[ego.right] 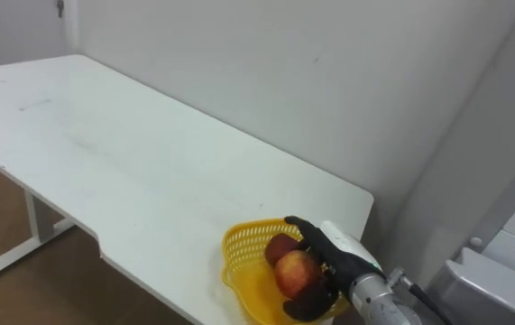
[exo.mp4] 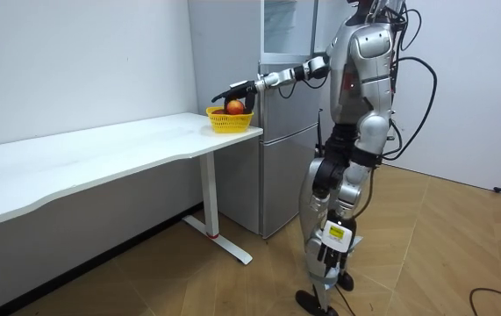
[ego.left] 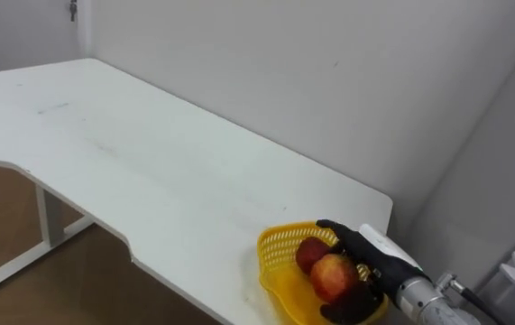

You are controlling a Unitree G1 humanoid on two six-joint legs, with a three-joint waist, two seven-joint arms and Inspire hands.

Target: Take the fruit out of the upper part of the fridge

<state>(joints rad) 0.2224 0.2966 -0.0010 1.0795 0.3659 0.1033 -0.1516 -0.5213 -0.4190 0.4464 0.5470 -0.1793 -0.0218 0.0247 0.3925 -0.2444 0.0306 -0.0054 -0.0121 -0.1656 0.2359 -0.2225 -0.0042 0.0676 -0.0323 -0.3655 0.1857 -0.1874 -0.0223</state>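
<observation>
A yellow mesh basket (ego.left: 275, 242) stands on the near right end of the white table (ego.left: 149, 162), close to its edge. Two red-yellow apples are in it. My right hand (ego.left: 376, 258) comes in from the lower right, its dark fingers and thumb curled round the nearer apple (ego.left: 334, 276), just over the basket. The other, darker apple (ego.left: 309, 253) lies behind it. In the room view I stand in front of the grey fridge (exo.mp4: 276, 132), with my right arm stretched out to the basket (exo.mp4: 228, 124). My left hand (exo.mp4: 325, 257) hangs by my thigh.
A white wall runs along the table's far edge. The fridge's grey side (ego.left: 501, 181) rises just right of the table's end. The table's long top (exo.mp4: 101, 149) stretches away to the room view's left, on white legs over a wooden floor.
</observation>
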